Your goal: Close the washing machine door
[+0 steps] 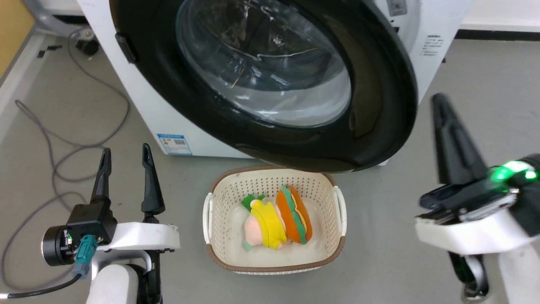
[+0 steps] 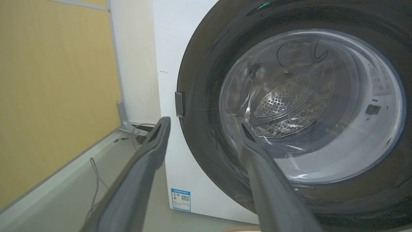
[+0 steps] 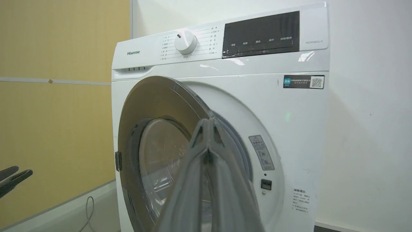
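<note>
Grey cable (image 1: 55,160) loops over the floor at 9 o'clock in the head view, left of the washing machine (image 1: 139,97). At 8 o'clock your left tool (image 1: 125,151) hangs with its two fingers spread and nothing between them. I judge it is parked aside, since it touches nothing and its own camera simply faces the hinge side. From 11 to 2 o'clock you have the washing machine door (image 1: 379,105), which is ajar. It is held by the hinge block (image 1: 125,47) at 9 o'clock on its black rim, and its free edge is swung out toward you. The latch slot (image 3: 266,184) on the white front is uncovered in the right wrist view, so the door is not yet caught. At 6 o'clock the cream basket (image 1: 274,268) sits on the floor, its far wall under the door's lower rim. It holds two soft toys side by side, a yellow and pink toy (image 1: 265,223) on the left and an orange bun toy (image 1: 301,219) on the right. At 3 to 4 o'clock your right tool (image 1: 438,101) has its fingers pressed together into one blunt wedge, carrying nothing. It stands just beside the free edge with a narrow gap. That looks like a pushing pose, set where a nudge turns the door most easily.
</note>
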{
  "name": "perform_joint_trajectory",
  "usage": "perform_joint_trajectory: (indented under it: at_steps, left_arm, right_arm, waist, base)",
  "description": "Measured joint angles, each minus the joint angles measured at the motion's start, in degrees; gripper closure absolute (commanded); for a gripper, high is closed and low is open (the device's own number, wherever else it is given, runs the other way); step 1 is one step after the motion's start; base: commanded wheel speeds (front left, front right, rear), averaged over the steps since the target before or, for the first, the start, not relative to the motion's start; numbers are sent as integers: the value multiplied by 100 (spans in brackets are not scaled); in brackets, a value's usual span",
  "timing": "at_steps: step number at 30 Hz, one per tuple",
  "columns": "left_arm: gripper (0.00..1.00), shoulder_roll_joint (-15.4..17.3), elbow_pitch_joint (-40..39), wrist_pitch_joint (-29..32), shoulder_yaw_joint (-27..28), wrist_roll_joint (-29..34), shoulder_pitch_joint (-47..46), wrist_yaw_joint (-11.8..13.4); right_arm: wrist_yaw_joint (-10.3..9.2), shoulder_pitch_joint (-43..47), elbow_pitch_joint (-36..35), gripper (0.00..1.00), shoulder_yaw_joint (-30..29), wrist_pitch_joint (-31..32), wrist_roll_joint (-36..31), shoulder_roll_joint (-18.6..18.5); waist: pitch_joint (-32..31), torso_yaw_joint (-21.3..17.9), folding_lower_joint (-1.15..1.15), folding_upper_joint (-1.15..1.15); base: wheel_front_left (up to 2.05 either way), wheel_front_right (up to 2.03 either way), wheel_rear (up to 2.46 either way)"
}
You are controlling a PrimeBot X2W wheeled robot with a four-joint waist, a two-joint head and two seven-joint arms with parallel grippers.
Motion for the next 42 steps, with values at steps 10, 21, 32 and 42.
perform_joint_trajectory:
  at_steps: [10,21,32,42]
  left_arm:
    - [0,-233,-190,0,108,210,-211,-161]
    - [0,-339,-293,0,90,294,-546,-264]
    - [0,-354,-408,0,-80,218,-817,-247]
    - [0,-359,-450,0,-200,75,-1026,-149]
  right_arm:
    - [0,-186,960,100,984,1,30,-851]
    - [0,-787,1869,100,511,1,102,-957]
    - [10,-1783,2485,100,-481,1,157,-721]
    - [10,-2784,3087,100,-872,1,136,-634]
  waist:
    - [479,152,0,0]
    - [1135,264,0,0]
    - [1689,383,0,0]
    - [2071,488,1,0]
  base:
    - [0,0,0]
    - [0,0,0]
    - [0,0,0]
    - [0,0,0]
